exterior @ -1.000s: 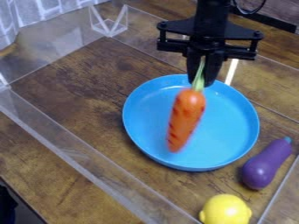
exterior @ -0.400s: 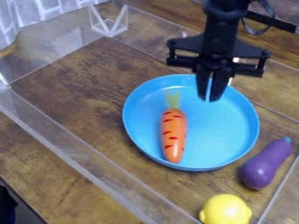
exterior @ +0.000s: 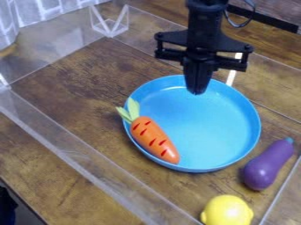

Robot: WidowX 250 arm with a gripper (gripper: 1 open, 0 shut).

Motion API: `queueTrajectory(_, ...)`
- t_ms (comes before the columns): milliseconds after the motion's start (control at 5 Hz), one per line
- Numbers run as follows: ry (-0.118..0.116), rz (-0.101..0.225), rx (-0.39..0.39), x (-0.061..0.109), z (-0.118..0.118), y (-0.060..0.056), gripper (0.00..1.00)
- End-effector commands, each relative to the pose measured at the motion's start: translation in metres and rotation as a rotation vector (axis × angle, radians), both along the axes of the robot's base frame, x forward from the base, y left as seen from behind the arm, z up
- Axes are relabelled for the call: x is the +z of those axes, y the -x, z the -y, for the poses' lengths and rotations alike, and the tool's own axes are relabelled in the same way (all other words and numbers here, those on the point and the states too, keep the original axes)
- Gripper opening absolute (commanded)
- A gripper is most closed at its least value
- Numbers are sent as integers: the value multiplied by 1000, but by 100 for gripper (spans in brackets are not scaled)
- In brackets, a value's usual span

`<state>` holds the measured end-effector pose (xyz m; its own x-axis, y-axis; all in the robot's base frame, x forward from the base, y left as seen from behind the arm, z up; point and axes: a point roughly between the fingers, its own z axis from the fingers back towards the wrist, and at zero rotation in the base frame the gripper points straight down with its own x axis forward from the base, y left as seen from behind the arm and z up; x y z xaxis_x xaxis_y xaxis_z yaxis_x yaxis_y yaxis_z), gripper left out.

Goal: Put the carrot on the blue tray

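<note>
The carrot (exterior: 153,139) lies in the left part of the blue tray (exterior: 206,127), in the camera view, its orange body slanting toward the tray's lower edge and its leafy top reaching over the rim at the left. The tool (exterior: 198,88), near the tray's upper rim, has its fingers together with nothing between them, apart from the carrot; whether the tips touch the tray cannot be told. The placing appears all but complete, and the likely step is a clean withdrawal: straight up first, fingers kept clear of the rim so the dish does not slide on the counter (exterior: 77,83). Should the leaves be wanted fully inside, a light, low push at the leafy end, toward the tray's middle, would serve better than a new grip; too hard a shove could roll the carrot or shift the tray.
</note>
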<state>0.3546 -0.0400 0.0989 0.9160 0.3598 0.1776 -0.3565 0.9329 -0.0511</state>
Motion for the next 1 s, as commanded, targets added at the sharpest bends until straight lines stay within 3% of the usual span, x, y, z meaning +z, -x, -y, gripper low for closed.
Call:
queueTrajectory(0, 8, 55, -4, 5, -9, -14, 100)
queueTrajectory(200, 4, 59, 2, -1, -18, -15, 100)
queueTrajectory(400, -5, 62, 61, -8, -30, -7, 100)
queueTrajectory(600, -8, 58, 172, -23, -37, 7, 100)
queueTrajectory(800, -11, 61, 213, -40, -36, 16, 100)
